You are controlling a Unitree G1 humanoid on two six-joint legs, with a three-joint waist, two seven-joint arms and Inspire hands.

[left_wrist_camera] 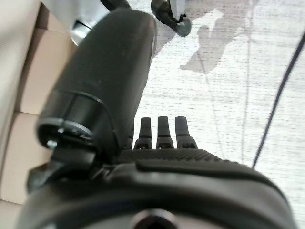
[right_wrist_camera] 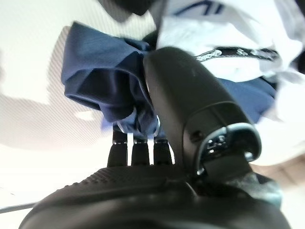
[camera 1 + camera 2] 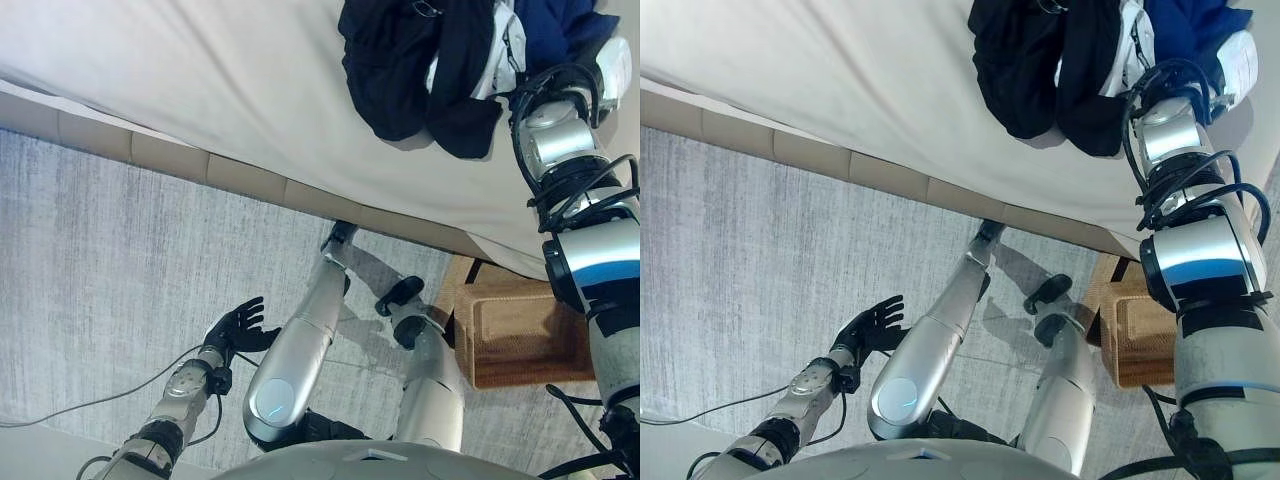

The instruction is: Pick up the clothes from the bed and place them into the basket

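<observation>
On bed (image 3: 200, 80), right robot hand (image 2: 143, 152) grips blue garment (image 2: 105, 81); left robot hand (image 3: 238, 325) spread.

A bedroom: a bed (image 3: 200, 70) with strewn clothes (image 3: 440, 60), grey carpet (image 3: 100, 260) and wicker basket (image 3: 520, 335)

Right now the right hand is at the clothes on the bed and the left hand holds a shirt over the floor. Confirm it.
Not quite. The left hand holds nothing: the left eye view shows it open over the floor. The right hand is indeed at the clothes on the bed.
</observation>
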